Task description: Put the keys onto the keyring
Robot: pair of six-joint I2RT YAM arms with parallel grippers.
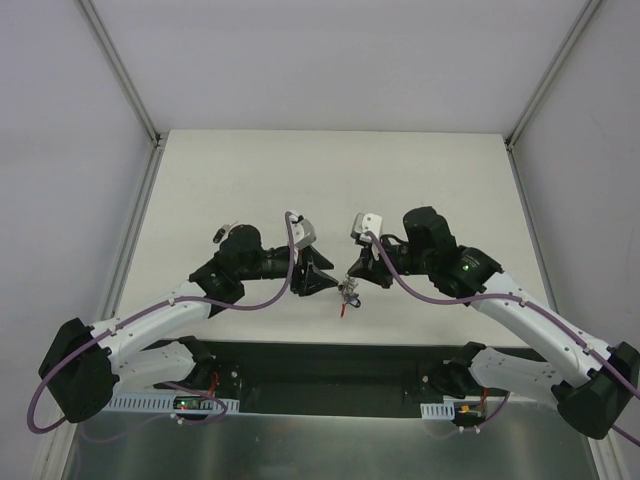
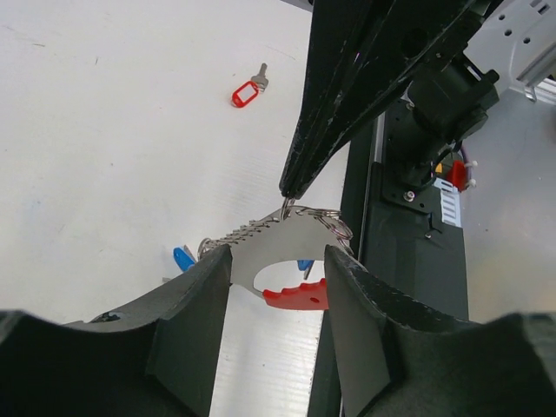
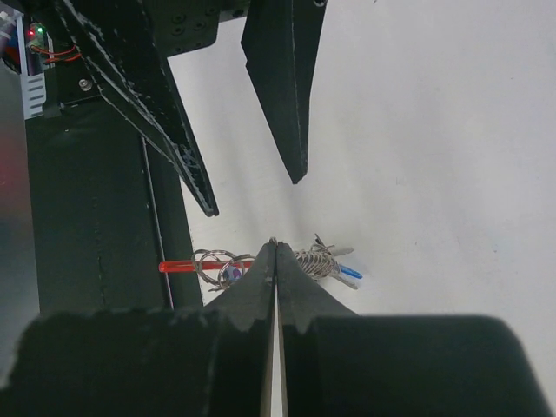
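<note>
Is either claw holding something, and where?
The right gripper pinches the keyring at its wire ring; the open left gripper holds nothing.

Noted a matt white table (image 1: 330,180) filling the centre of the overhead view. Bounded at 6 o'clock by a black plate (image 1: 330,365) along the near edge, with a grey metal surface (image 1: 330,445) below it. Logged a white slotted strip (image 1: 150,403) at 7 o'clock and a second slotted strip (image 1: 437,411) at 5 o'clock. Enclosed by a plain white back wall (image 1: 330,60) at 12 o'clock, with silver frame rails at 11 (image 1: 120,70) and 1 o'clock.
</note>
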